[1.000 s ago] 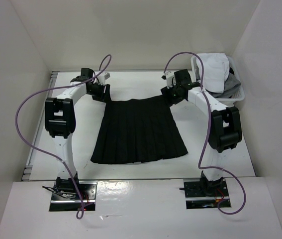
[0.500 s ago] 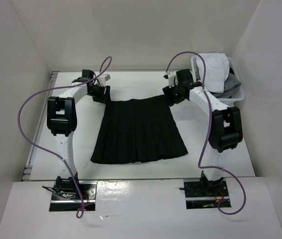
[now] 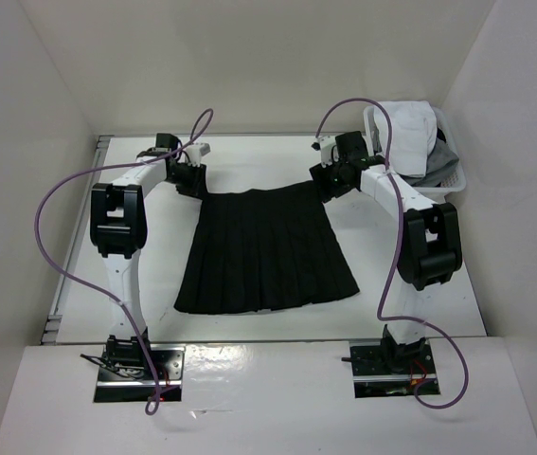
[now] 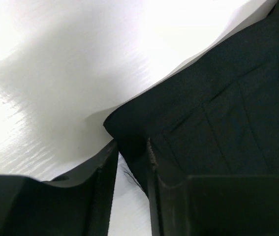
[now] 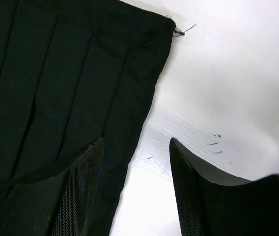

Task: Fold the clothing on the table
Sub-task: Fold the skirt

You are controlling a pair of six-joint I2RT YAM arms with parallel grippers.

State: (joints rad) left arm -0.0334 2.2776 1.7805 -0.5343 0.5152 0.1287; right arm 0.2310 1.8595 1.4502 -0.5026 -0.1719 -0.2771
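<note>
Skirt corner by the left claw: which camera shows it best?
Left wrist: the skirt corner fills the frame, lying between the left claw fingers. Top external shows the whole skirt, but that corner is small beside the left arm. Right wrist shows only the opposite waistband corner.

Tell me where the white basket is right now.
In the top view, the basket sits at the table's far right corner, just beyond the right gripper and to the right of the skirt.

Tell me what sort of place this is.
Probably a robot lab test cell for folding laundry: a left arm and right arm bolted to a white table inside plain white walls, a black pleated skirt spread flat, and a basket of garments.
</note>
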